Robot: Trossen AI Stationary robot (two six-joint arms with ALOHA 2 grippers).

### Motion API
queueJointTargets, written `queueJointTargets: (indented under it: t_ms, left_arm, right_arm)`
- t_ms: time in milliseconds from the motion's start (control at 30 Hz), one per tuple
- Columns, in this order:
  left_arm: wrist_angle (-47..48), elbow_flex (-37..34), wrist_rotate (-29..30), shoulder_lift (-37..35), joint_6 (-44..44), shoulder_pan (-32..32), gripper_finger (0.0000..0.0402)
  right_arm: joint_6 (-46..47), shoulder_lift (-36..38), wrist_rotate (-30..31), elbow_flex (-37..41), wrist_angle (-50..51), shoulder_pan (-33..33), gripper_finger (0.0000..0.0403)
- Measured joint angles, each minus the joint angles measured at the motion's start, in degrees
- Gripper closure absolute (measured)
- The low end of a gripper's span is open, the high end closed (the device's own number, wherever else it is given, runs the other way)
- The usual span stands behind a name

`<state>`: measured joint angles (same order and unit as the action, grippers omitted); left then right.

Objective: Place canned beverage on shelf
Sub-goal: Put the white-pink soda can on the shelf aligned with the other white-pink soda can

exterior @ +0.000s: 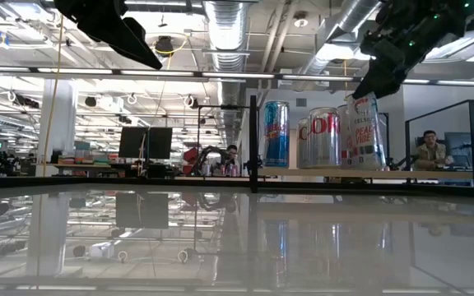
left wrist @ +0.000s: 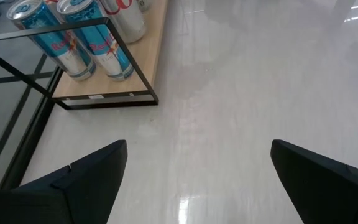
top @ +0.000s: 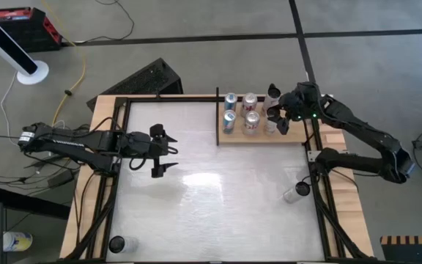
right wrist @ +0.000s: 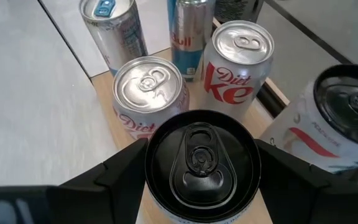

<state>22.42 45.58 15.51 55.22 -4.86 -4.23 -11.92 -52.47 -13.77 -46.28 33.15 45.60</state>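
While we look straight down on the table (top: 196, 220), we see the right gripper (top: 280, 119) at the far right corner, over the right end of the shelf (top: 262, 137). Its fingers (right wrist: 110, 180) are clamped on either side of a black-topped can (right wrist: 202, 163), which we take to be the canned beverage of the task. From the low view, this can (exterior: 366, 131) stands on or just above the wood panel, at the right of the row; we cannot tell whether its base touches.

Just beside it on the shelf stand two silver Diet Coke cans (right wrist: 149, 93), and beyond them two slim blue and silver cans (top: 230, 111) at the shelf's left end. Another black-topped white can (right wrist: 334, 118) sits close on the other side of the held one.

We find the left gripper (top: 161, 150) well apart from all this, hanging above the bare left middle of the table with its fingers (left wrist: 73, 186) spread wide and nothing between them.

Near the right edge a black-topped whitish can (top: 297, 192) stands upright, and a dark-topped can (top: 117, 243) stands at the near left corner.
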Motion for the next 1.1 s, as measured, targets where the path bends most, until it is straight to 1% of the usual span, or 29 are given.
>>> queueJointTargets:
  t_ms: [1100]
  left_arm:
    - [0.39,0.00,-0.13,0.00,0.40,0.00,0.0020]
  right_arm:
    - [0.94,0.13,0.26,-0.07,1.01,-0.04,0.0116]
